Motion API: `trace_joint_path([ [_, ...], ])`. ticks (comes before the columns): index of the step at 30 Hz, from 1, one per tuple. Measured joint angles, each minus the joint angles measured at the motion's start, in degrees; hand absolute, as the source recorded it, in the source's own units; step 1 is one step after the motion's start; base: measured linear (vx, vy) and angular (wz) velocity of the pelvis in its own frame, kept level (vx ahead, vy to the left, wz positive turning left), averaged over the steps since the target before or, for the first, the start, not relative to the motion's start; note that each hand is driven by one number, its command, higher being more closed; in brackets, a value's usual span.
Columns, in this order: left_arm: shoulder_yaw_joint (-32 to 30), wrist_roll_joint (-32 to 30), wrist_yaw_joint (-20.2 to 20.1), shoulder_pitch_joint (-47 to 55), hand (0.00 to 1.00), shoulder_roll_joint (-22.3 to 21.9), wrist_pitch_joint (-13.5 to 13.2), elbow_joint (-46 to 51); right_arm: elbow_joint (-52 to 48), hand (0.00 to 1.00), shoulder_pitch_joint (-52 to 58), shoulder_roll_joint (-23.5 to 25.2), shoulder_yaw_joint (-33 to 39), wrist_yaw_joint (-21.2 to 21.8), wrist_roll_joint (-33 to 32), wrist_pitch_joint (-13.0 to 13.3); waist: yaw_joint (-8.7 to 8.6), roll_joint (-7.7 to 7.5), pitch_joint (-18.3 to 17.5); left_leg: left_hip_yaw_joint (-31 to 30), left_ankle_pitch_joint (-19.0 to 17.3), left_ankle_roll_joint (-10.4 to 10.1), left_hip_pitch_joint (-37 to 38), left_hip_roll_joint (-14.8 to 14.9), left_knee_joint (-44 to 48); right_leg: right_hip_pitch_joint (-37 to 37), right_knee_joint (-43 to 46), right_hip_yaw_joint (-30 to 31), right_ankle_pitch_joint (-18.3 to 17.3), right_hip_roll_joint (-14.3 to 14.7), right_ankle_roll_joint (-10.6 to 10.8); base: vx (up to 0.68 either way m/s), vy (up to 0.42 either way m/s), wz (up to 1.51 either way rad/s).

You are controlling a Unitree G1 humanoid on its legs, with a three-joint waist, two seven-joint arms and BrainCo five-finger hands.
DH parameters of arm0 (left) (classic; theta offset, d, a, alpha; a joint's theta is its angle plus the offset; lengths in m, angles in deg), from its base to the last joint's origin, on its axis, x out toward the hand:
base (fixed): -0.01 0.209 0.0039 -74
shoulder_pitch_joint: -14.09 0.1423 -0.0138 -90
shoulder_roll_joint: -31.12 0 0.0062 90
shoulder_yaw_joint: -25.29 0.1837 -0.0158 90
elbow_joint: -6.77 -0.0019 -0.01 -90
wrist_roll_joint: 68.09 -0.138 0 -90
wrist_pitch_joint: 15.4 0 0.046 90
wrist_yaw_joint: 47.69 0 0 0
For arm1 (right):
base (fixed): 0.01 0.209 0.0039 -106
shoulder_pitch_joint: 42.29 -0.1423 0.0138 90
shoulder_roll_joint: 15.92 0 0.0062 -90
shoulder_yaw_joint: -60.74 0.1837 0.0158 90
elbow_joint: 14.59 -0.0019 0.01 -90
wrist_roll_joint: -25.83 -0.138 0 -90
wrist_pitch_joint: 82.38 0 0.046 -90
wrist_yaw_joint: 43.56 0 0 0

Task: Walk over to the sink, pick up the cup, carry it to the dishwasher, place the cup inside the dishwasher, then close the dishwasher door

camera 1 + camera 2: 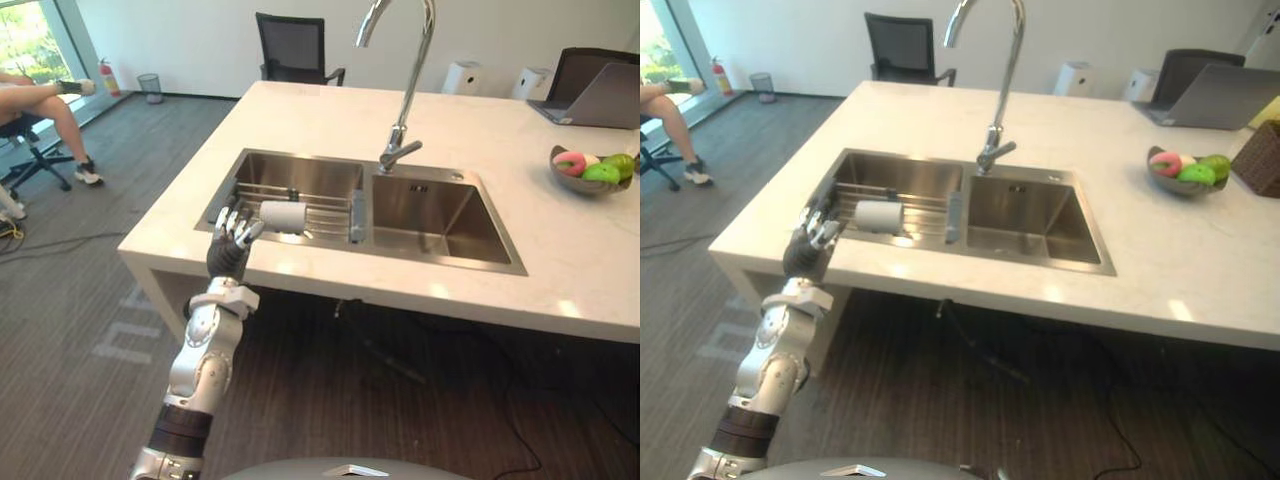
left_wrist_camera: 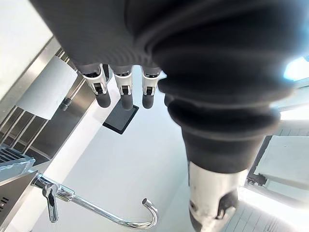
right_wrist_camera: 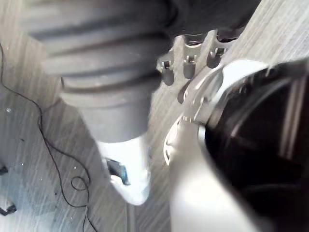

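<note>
The white cup (image 1: 283,215) lies on its side on the rack (image 1: 322,208) in the left basin of the sink (image 1: 440,215). The left hand (image 1: 232,235) hovers over the front edge of the counter (image 1: 300,110), fingers (image 2: 124,91) straight and holding nothing, just beside the cup. The right hand (image 3: 187,62) hangs relaxed.

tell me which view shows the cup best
The left eye view: the white cup lies whole, on its side, on the wire rack in the sink's left basin, beside the left hand. The right eye view shows much the same. The left wrist view catches its side past the fingers; the right wrist view faces the floor.
</note>
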Motion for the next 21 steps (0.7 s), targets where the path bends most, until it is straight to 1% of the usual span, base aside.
trace_joint_path([
  [1, -0.4, -0.4, 0.2, 0.0, 0.00, -0.1, -0.1, 0.0, 0.0, 0.00, 0.1, 0.2, 0.1, -0.3, 0.0, 0.3, -0.17, -0.05, 0.2, 0.0, -0.4, 0.0, -0.1, 0.0, 0.9, -1.3, 2.9, 0.9, -0.1, -0.4, 0.0, -0.06, 0.018, -0.08],
  [2, -1.0, -2.4, 0.8, 0.0, 0.00, 0.0, -0.5, 0.2, 0.1, 0.00, 0.2, 0.2, 0.3, -0.4, 0.0, 0.5, -0.39, -0.15, 0.3, -0.1, -0.7, 0.3, -0.3, 0.0, 2.0, -1.7, 3.9, 2.1, -0.2, -0.4, -0.1, -0.03, 0.018, -0.06],
  [3, -1.3, -3.8, 1.5, 0.0, 0.00, 0.1, -0.7, 0.2, 0.2, 0.00, 0.4, 0.3, 0.6, -0.4, 0.1, 0.5, -0.57, 0.10, 0.3, -0.2, -0.9, 0.2, -0.7, 0.0, 2.6, -1.7, 3.5, 2.2, -0.3, -0.3, -0.2, 0.00, 0.000, 0.00],
  [4, -2.0, -5.5, 2.3, 0.0, 0.00, 0.1, -0.9, 0.6, 0.5, 0.00, 0.5, 0.6, 1.1, -0.4, 0.3, 0.8, -0.69, 0.01, 0.3, -0.3, -1.2, 0.2, -1.3, -0.1, 3.4, -1.2, 2.3, 2.2, -0.7, -0.3, -0.5, -0.01, -0.009, 0.04],
  [5, -3.1, -9.0, 3.7, -0.1, 0.00, 0.1, -1.3, 0.8, 1.1, 0.00, 0.6, 0.9, 1.3, -0.4, 1.0, 1.0, -0.90, -0.42, 0.3, -0.6, -1.5, 0.1, -1.8, -0.2, 4.0, -0.1, 0.2, 2.0, -1.3, -0.2, -0.2, -0.01, -0.052, 0.12],
  [6, -4.5, -12.7, 5.5, -0.1, 0.00, 0.2, -1.5, 1.0, 1.8, 0.00, 0.8, 0.9, 1.9, -0.4, 1.3, 0.9, -1.06, -0.07, 0.5, -1.2, -1.8, 0.1, -2.2, 0.1, 4.9, 1.3, -2.0, 1.4, -1.3, 0.3, 0.7, -0.01, -0.061, 0.21],
  [7, -5.8, -15.3, 7.0, -0.1, 0.00, 0.5, -1.6, 2.1, 1.8, 0.00, 1.3, 0.8, 2.3, -0.3, 1.6, 0.8, -0.90, 0.25, 0.7, -1.7, -2.3, -0.4, -2.1, 0.5, 5.4, 2.4, -3.2, 0.8, -1.3, 0.9, 0.6, -0.01, -0.061, 0.20],
  [8, -6.2, -16.3, 8.0, -0.1, 0.00, 0.8, -1.7, 3.1, 1.8, 0.00, 1.5, 0.6, 2.3, -0.2, 1.8, 0.6, -0.67, 0.97, 0.9, -1.7, -2.7, -0.5, -2.3, 0.9, 5.8, 2.5, -3.4, 0.6, -1.6, 1.1, 0.3, -0.01, -0.044, 0.11],
  [9, -7.1, -17.0, 9.4, -0.1, 0.00, 1.7, -2.6, 5.9, 1.8, 0.00, 1.6, -0.1, 2.2, 0.1, 2.2, -0.2, -0.20, 0.92, 0.7, -1.6, -4.1, -0.5, -2.7, 1.5, 7.7, 2.8, -3.2, 0.6, -2.1, 1.6, 0.4, 0.00, -0.074, -0.03],
  [10, -7.6, -17.4, 10.5, -0.1, 0.00, 2.9, -3.9, 8.9, 1.7, 0.00, 1.7, -0.6, 2.0, 0.7, 2.4, -0.8, 0.20, 2.16, 1.0, -1.3, -5.5, -1.2, -3.6, 2.3, 10.2, 2.7, -2.5, 0.8, -3.2, 2.1, 0.4, 0.03, -0.083, -0.08],
  [11, -8.0, -17.4, 11.0, -0.1, 0.00, 3.5, -4.6, 10.5, 1.7, 0.00, 1.5, -1.0, 1.5, 0.8, 2.7, -1.2, 0.49, 2.33, 0.9, -1.0, -5.7, -1.5, -3.7, 2.9, 12.1, 2.8, -2.0, 1.2, -3.9, 2.3, 0.2, 0.06, -0.049, -0.02],
  [12, -8.4, -17.5, 11.7, -0.6, 0.00, 5.1, -5.7, 13.7, 1.7, 0.00, 1.1, -1.7, -0.6, 0.9, 3.5, -1.5, 0.66, 2.40, 1.5, -1.0, -7.4, -2.4, -7.2, 3.8, 22.2, 3.4, -1.5, 2.1, -4.7, 2.6, -0.2, 0.06, -0.072, 0.02],
  [13, -8.5, -17.4, 12.6, -0.6, 0.00, 6.3, -6.4, 16.5, 1.7, 0.00, 1.2, -3.1, -2.2, 0.8, 3.9, -2.0, 0.66, 3.06, 2.0, -1.5, -6.1, -2.5, -12.7, 5.2, 35.0, 4.5, -1.2, 2.6, -5.4, 2.7, -0.7, 0.06, -0.063, 0.01],
  [14, -8.9, -17.3, 12.7, -0.8, 0.00, 6.6, -6.9, 17.6, 1.6, 0.00, 0.9, -3.8, -2.4, 0.8, 3.9, -2.4, 0.73, 2.73, 2.2, -1.6, -4.6, -2.5, -14.7, 5.9, 40.0, 5.4, -1.3, 3.3, -5.4, 2.8, -1.1, 0.05, -0.061, -0.16],
  [15, -10.1, -17.0, 12.8, -0.9, 0.00, 7.0, -8.0, 18.8, 1.6, 0.00, 0.0, -4.2, -2.5, 0.8, 3.9, -2.7, 1.32, 2.78, 2.8, -1.8, -3.9, -2.0, -17.3, 6.4, 45.6, 7.3, -1.9, 3.6, -5.6, 2.4, -1.2, 0.09, 0.012, -0.29],
  [16, -11.2, -16.5, 12.5, -1.5, 0.00, 7.8, -9.1, 18.7, 1.7, 0.00, -0.4, -5.1, -2.2, 0.9, 3.9, -2.7, 1.84, 3.42, 2.8, -1.8, -6.2, -0.9, -17.0, 6.0, 40.9, 8.7, -2.5, 3.7, -5.7, 1.9, -1.0, 0.09, 0.030, -0.31],
  [17, -11.8, -16.1, 12.3, -1.9, 0.00, 8.3, -9.4, 18.7, 1.7, 0.00, -0.7, -5.4, -2.3, 1.1, 3.9, -2.7, 1.83, 3.93, 2.8, -1.8, -5.9, -0.4, -16.6, 5.9, 36.4, 9.1, -2.9, 3.9, -5.7, 1.8, -1.0, 0.12, 0.069, -0.26],
  [18, -12.6, -15.7, 11.9, -2.3, 0.00, 9.3, -10.0, 19.0, 1.6, 0.00, -1.0, -5.8, -2.5, 1.7, 3.9, -2.9, 1.86, 4.62, 2.8, -1.8, -4.2, 0.9, -15.7, 5.8, 26.6, 9.6, -3.6, 4.4, -5.7, 1.8, -0.8, 0.16, 0.140, -0.25],
  [19, -12.9, -15.6, 11.3, -2.3, 0.00, 9.7, -10.3, 19.7, 1.4, 0.00, -1.9, -5.8, -3.9, 1.9, 4.1, -3.0, 1.91, 4.61, 2.8, -1.8, -1.8, 1.6, -14.8, 5.8, 18.2, 9.8, -4.1, 5.0, -5.9, 1.5, -0.4, 0.18, 0.175, -0.26],
  [20, -13.1, -15.6, 11.1, -2.3, 0.00, 9.7, -10.3, 19.8, 1.3, 0.00, -1.9, -5.8, -4.3, 2.0, 4.4, -3.1, 1.94, 4.59, 2.7, -1.8, -0.7, 1.6, -14.3, 5.9, 14.9, 9.9, -4.0, 5.2, -6.2, 1.2, 0.2, 0.21, 0.218, -0.23],
  [21, -13.4, -15.3, 10.7, -2.4, 0.00, 9.8, -10.2, 19.8, 1.3, 0.00, -1.9, -6.5, -4.2, 2.1, 4.5, -3.5, 1.85, 5.73, 2.5, -1.7, 0.9, 0.4, -13.0, 6.4, 10.0, 10.1, -3.0, 5.4, -7.2, 1.6, 2.1, 0.24, 0.219, -0.18],
])
